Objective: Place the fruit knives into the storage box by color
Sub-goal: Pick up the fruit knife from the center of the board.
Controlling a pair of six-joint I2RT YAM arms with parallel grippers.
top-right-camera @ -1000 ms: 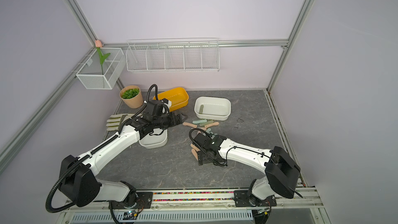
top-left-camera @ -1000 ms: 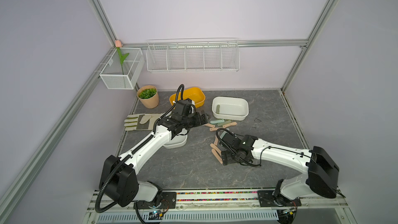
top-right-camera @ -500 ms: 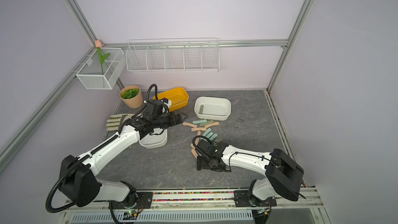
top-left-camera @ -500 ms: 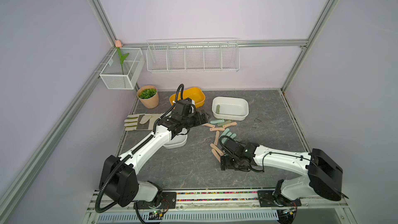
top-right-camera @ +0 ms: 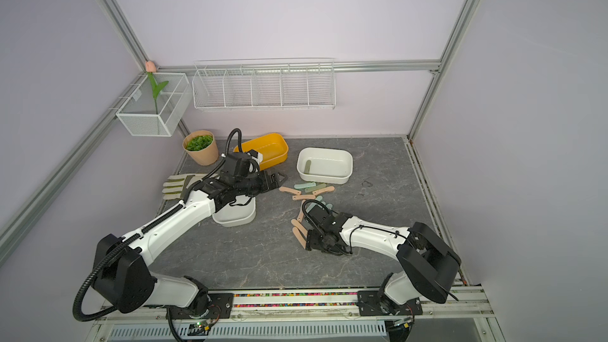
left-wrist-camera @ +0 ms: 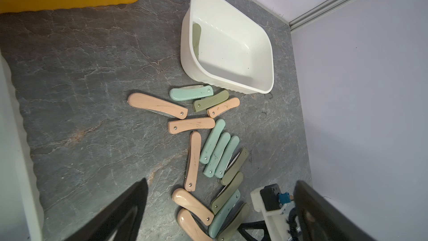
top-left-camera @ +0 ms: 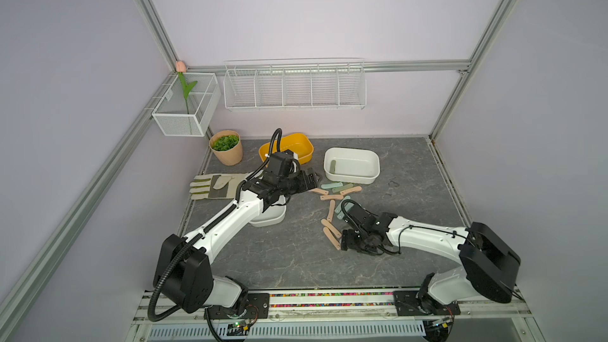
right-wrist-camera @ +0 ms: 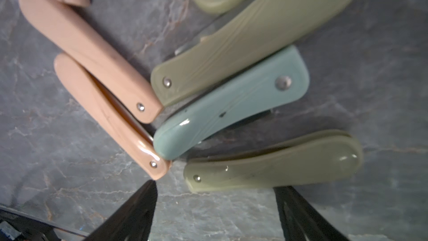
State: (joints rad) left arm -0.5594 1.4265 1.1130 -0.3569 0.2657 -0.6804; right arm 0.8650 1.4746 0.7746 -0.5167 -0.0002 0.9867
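I see right gripper (right-wrist-camera: 215, 185) jaws apart, nothing gripped; olive fruit knife (right-wrist-camera: 273, 170) lies on the tabletop (right-wrist-camera: 69, 181) right at their tips. Left gripper (left-wrist-camera: 221, 181) jaws spread wide.

High front overviews; wrist cameras down on shared fruit knives (left-wrist-camera: 223, 215), right closest.

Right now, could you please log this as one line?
left gripper open; right gripper open near loose olive knife; white box holds olive knife

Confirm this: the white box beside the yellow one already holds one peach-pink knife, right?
No. The single knife in that white box is olive green, not peach-pink; the left wrist view shows it lying against the box's wall.
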